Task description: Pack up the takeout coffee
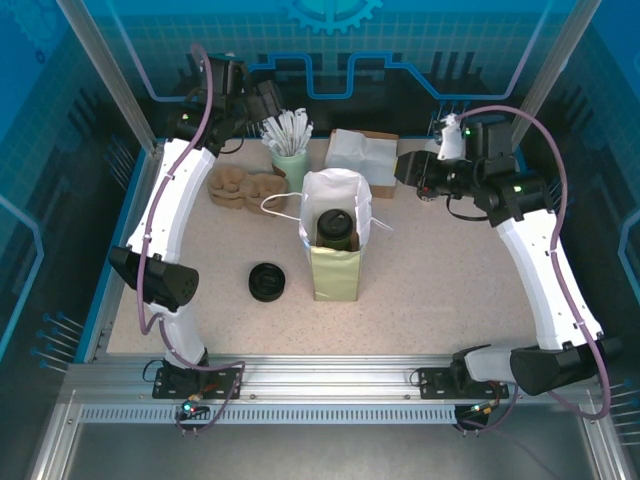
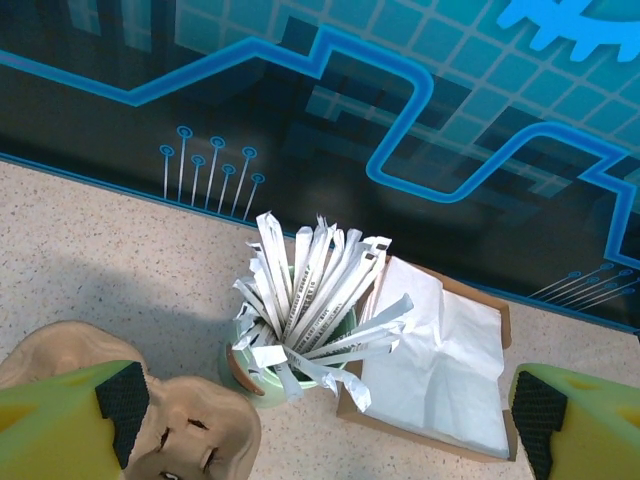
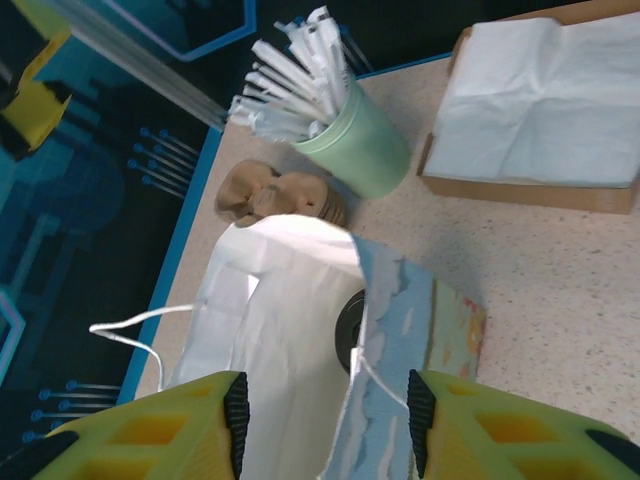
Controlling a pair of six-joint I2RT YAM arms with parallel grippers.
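Two pincers, the left wide open and the right partly open, hold nothing. The left pincer (image 2: 325, 420), with yellow-green fingers and black pads, hangs over the far left part of the speckled beige surface (image 1: 430, 290). Its wrist camera looks down on a pale green cup full of paper-wrapped sticks (image 2: 300, 330). A stack of white paper napkins in a shallow brown cardboard tray (image 2: 440, 350) sits just to the right of that cup, and brown moulded-pulp cup carriers (image 2: 195, 430) lie just to its left.

The right pincer (image 3: 328, 425) hangs over the far right part of the surface, beside the napkin tray and pointing toward the middle. The upright paper bag with a white inside and thin string handles (image 1: 335, 272) shows beyond its spread fingers. In the overhead view that pincer is apart from the bag.

The takeout coffee, a small paper cup with a round black plastic lid (image 1: 335, 228), stands inside the open bag at the middle of the surface. Its lid is seen from above through the bag's mouth. A low black pile of round lids (image 1: 267, 281) rests on the surface near the bag's left side, apart from it.
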